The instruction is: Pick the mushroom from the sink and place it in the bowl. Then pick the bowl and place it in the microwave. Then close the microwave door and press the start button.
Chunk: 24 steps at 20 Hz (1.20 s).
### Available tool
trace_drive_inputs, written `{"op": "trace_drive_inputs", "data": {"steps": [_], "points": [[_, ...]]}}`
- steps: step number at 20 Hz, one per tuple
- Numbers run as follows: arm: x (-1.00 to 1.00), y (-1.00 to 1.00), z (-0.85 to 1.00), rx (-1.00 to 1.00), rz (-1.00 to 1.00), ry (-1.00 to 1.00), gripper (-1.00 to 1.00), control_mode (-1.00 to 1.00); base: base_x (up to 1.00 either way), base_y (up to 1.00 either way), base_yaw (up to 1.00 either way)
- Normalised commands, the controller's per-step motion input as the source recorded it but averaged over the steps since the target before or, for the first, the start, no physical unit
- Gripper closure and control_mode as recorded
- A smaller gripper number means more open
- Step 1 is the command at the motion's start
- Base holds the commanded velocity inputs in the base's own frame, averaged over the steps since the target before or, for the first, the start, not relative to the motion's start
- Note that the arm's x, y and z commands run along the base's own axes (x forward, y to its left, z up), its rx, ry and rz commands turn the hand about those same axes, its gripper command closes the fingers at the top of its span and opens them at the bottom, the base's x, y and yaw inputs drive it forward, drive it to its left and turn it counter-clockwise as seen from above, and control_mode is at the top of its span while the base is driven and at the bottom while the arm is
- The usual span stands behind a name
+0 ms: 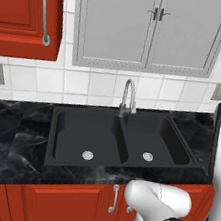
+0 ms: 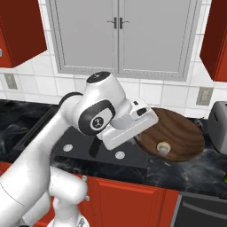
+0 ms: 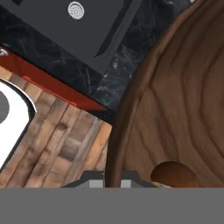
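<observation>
Clamping the bowl (image 2: 177, 133) by its rim, the nearly closed gripper (image 3: 113, 181) holds it, mushroom (image 2: 163, 146) inside.

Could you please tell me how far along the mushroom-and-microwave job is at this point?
Done: the mushroom lies in the bowl, and the sink basins hold nothing but their drains. In hand: the gripper has its jaws shut on the bowl's rim. Left: carrying the bowl into the microwave, closing its door, and pressing start.
</observation>
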Motion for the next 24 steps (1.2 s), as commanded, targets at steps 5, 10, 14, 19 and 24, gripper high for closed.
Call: {"op": "trace_drive_inputs", "data": {"steps": [5,10,14,19,24], "points": [[-0.78,0.93,1.0,0.0,0.23,0.0,1.0,-1.0,0.0,0.0,0.0],[-0.64,0.92,1.0,0.0,0.32,0.0,1.0,-1.0,0.0,0.0,0.0],[-0.6,0.92,0.94,0.0,0.39,0.0,1.0,-1.0,0.0,0.0,0.0],[-0.59,0.98,0.53,-0.01,0.41,0.0,1.0,-1.0,0.0,0.0,0.0],[-0.46,0.8,0.09,-0.02,0.3,0.0,1.0,-1.0,0.0,0.0,0.0]]}}
